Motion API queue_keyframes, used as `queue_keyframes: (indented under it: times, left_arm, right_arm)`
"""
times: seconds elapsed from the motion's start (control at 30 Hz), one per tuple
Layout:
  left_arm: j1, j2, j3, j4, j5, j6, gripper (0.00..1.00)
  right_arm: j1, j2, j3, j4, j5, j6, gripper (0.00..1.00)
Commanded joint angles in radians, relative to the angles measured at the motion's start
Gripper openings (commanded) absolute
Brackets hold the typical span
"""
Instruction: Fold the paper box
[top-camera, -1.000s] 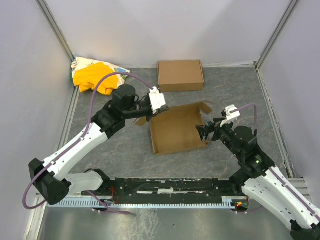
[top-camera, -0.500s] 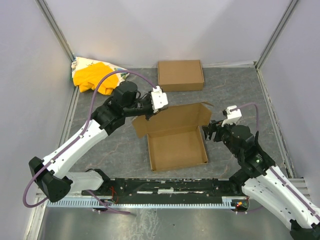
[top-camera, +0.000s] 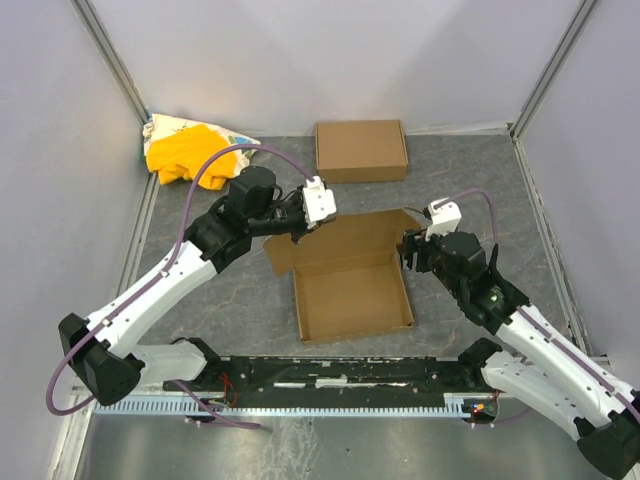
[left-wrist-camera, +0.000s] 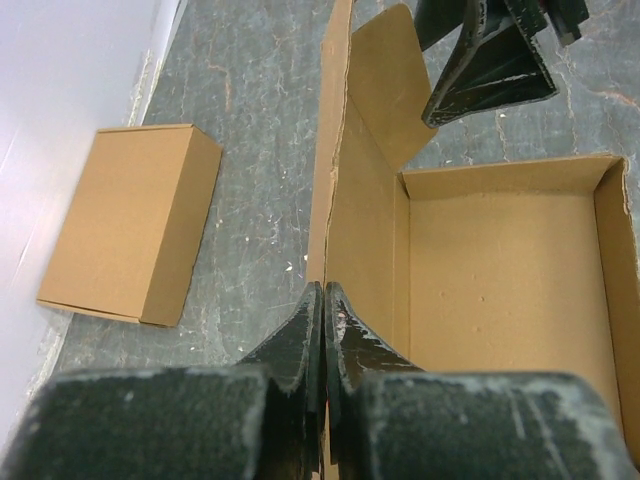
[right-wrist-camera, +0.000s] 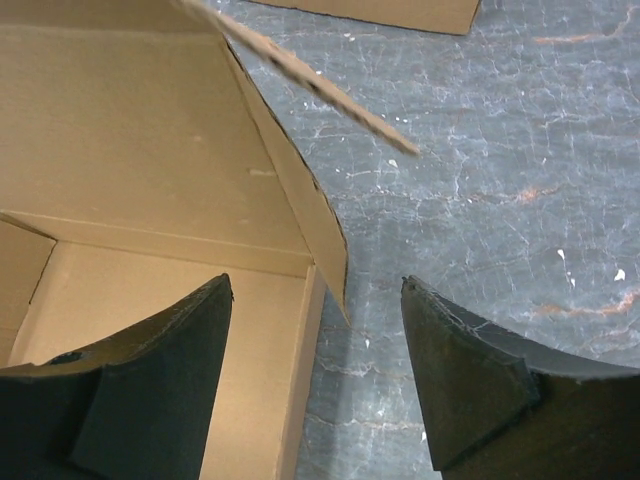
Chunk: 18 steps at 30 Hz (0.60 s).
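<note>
Brown die-cut cardboard mailer box (top-camera: 352, 297) sits mid-frame in the top view as an open shallow tray on the grey stone-patterned counter (top-camera: 230, 300), its lid panel opened back along the upper edge. We see the left claw (top-camera: 297, 233) closed tight on that lid's free edge, the sheet pinched between its fingers. The right claw (top-camera: 408, 252) stands wide apart at the tray's upper-right corner, gripping nothing; the side wall and a corner flap lie between its fingers (right-wrist-camera: 170, 380). A flat rectangular brown cardboard box (top-camera: 361, 150) lies at top centre, and a yellow cloth bundle (top-camera: 185, 155) at upper left.
</note>
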Motion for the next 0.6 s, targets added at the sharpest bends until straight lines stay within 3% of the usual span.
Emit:
queue_keyframes:
  times: [0.0, 0.13, 0.23, 0.3, 0.33, 0.47, 0.57]
  left_arm:
    - [0.001, -0.031, -0.006, 0.054, 0.0, 0.022, 0.03]
    - [0.001, -0.032, -0.01, 0.062, -0.003, 0.016, 0.03]
    - [0.001, -0.031, -0.014, 0.074, -0.014, 0.007, 0.03]
    - [-0.001, -0.034, -0.023, 0.098, -0.036, -0.007, 0.04]
    - [-0.001, -0.036, -0.027, 0.114, -0.052, -0.021, 0.09]
    - [-0.001, -0.066, -0.044, 0.183, -0.166, -0.119, 0.61]
    - [-0.001, -0.127, -0.088, 0.242, -0.294, -0.197, 0.83]
  right_arm:
    - [0.004, 0.042, 0.065, 0.108, 0.003, -0.056, 0.73]
    - [0.004, 0.083, 0.082, 0.118, 0.034, -0.059, 0.47]
    - [0.004, 0.113, 0.11, 0.096, 0.037, -0.047, 0.18]
    - [0.004, 0.128, 0.141, 0.057, 0.05, -0.017, 0.05]
    - [0.004, 0.134, 0.154, 0.044, 0.054, -0.003, 0.02]
    - [0.004, 0.132, 0.174, 0.023, 0.077, 0.032, 0.02]
    - [0.004, 0.114, 0.163, 0.024, 0.102, 0.036, 0.02]
